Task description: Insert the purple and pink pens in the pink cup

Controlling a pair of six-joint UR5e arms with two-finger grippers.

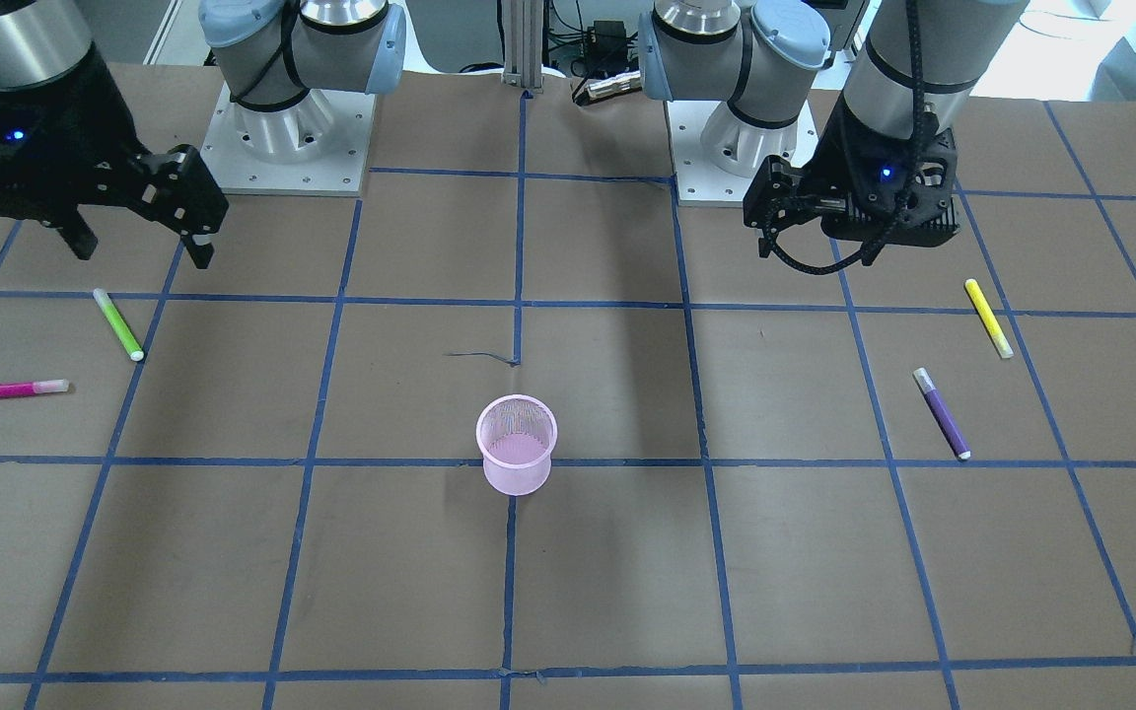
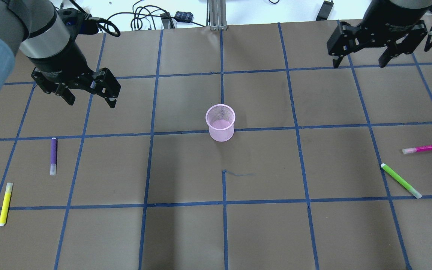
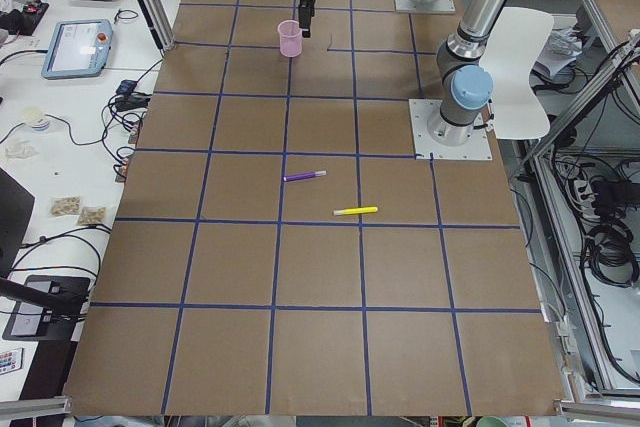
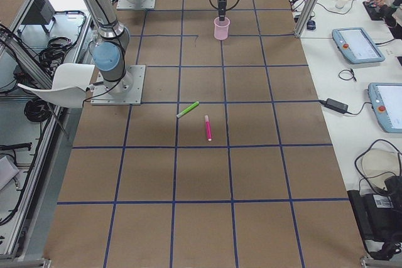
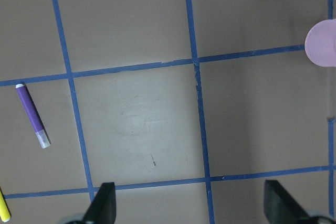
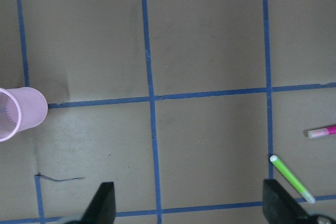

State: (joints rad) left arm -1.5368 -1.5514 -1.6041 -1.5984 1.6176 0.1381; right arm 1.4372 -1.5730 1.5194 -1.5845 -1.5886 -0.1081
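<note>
Plainly, from the overhead view, the job is at its opening step. The pink cup (image 2: 220,123) stands upright and empty at the middle of the desk (image 2: 186,232). The purple pen (image 2: 53,156) lies flat well to its left, near a yellow pen (image 2: 5,204). The pink pen (image 2: 424,148) lies flat far to its right, near a green pen (image 2: 401,180). The left pincer (image 2: 91,99) hangs above the desk with its jaws spread and nothing between them. The right pincer (image 2: 359,62) does the same on the far side.

The front-facing view agrees: neither pen is in the cup, and each arm is raised on the side of its own pen.

Both side views show the four pens lying in two pairs, well apart from the cup.

The left wrist view has the purple pen at its left, the cup at its right edge, and two fingertips wide apart at the bottom.

The right wrist view has the cup at its left and the pink pen at its right edge, with the green pen just below it.

As I judge it, each arm should next travel out over its pen and turn its jaws across the barrel. It should then descend without nudging the neighbouring yellow or green pen.

No brand, label or writing can be read on the pens or the cup.
</note>
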